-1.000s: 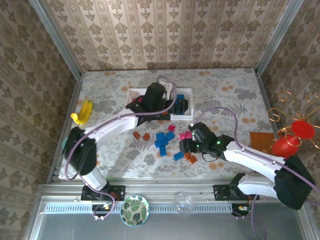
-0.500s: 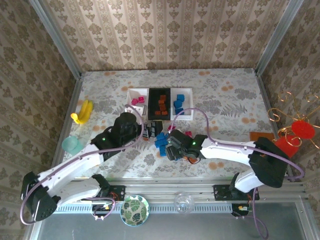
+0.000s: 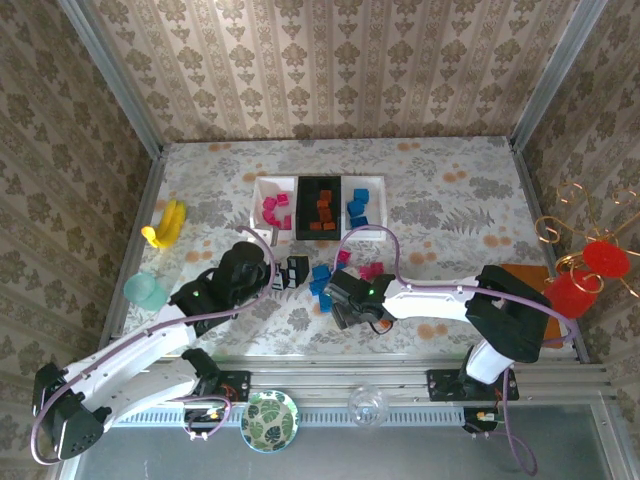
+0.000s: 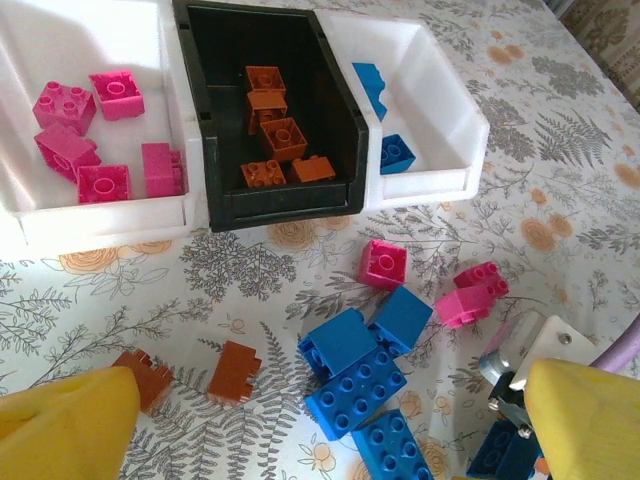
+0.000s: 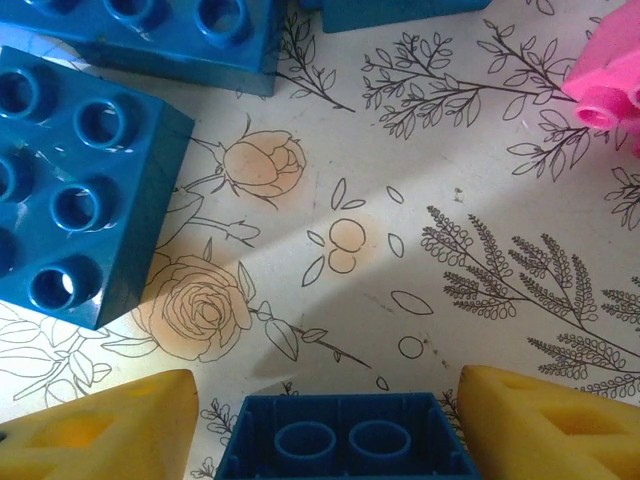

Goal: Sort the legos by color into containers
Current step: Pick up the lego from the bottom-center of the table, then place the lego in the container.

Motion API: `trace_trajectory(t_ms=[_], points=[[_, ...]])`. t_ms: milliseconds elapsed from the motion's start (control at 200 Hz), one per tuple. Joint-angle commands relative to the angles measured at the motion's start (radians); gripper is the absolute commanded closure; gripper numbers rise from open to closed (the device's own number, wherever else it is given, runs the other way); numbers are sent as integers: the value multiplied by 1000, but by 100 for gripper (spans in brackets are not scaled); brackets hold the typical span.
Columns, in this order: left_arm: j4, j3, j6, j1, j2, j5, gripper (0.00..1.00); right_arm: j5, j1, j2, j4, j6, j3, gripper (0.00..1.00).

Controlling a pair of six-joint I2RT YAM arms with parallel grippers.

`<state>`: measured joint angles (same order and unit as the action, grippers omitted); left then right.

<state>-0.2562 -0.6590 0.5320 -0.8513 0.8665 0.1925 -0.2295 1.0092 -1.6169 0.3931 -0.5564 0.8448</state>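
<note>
Three containers stand side by side at the back: a white tray (image 3: 262, 186) with pink legos (image 4: 88, 135), a black tray (image 3: 322, 183) with orange ones (image 4: 275, 135), and a white tray (image 3: 372, 186) with blue ones (image 4: 393, 152). Loose blue legos (image 4: 365, 375), pink ones (image 4: 468, 295) and a few orange ones (image 4: 233, 372) lie in front. My left gripper (image 3: 292, 272) hovers open just left of the blue pile, empty. My right gripper (image 5: 330, 425) is low over the table, its yellow fingertips (image 5: 100, 425) on either side of an upturned blue brick (image 5: 345, 440), with a narrow gap on the left.
A banana (image 3: 165, 225) and a teal cup (image 3: 145, 290) sit at the left edge. A brown tile (image 3: 520, 280) and red ornaments (image 3: 590, 275) are at the right. A leaf plate (image 3: 269, 420) and a clear ball (image 3: 368, 405) rest on the front rail.
My left gripper pulled back from over the trays to the left side of the loose pile. My right gripper moved left onto the blue bricks.
</note>
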Motion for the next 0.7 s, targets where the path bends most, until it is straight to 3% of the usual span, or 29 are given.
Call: trace_trajectory(t_ms=[0,225,385,550,695], points=[[-10,18,22,-5,-5,23,0,-2,7,-3,3,-20,-4,35],[-11,22,29,-6,0,21,0,-7,-13,54,-32,4,-10,53],[-8,34,37,-5,-8,16,0,6,-66,164,-37,35,-9,58],[10,56,49,-6,-11,-6,0,96,-212,298,-48,66,13,58],[32,84,70,-8,-5,-28,0,150,-348,272,-56,100,113,58]])
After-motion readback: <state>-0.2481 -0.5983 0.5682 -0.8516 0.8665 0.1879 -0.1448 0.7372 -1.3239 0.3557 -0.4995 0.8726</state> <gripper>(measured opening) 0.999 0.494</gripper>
